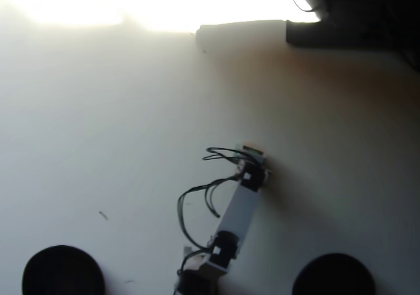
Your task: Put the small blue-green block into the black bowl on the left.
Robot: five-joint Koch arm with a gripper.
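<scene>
In the overhead view the black bowl (62, 271) sits at the bottom left, partly cut off by the frame edge. My arm reaches up from the bottom centre, and its gripper (252, 152) points down at the table in the middle, well right of and above that bowl. The wrist covers the jaws from above, so I cannot tell how they stand. The small blue-green block is hidden or out of view.
A second black bowl (333, 275) lies at the bottom right. Black cables (197, 200) loop out to the left of the arm. Dark equipment (348, 19) fills the top right corner. Strong glare washes out the table (79, 111) at the top left.
</scene>
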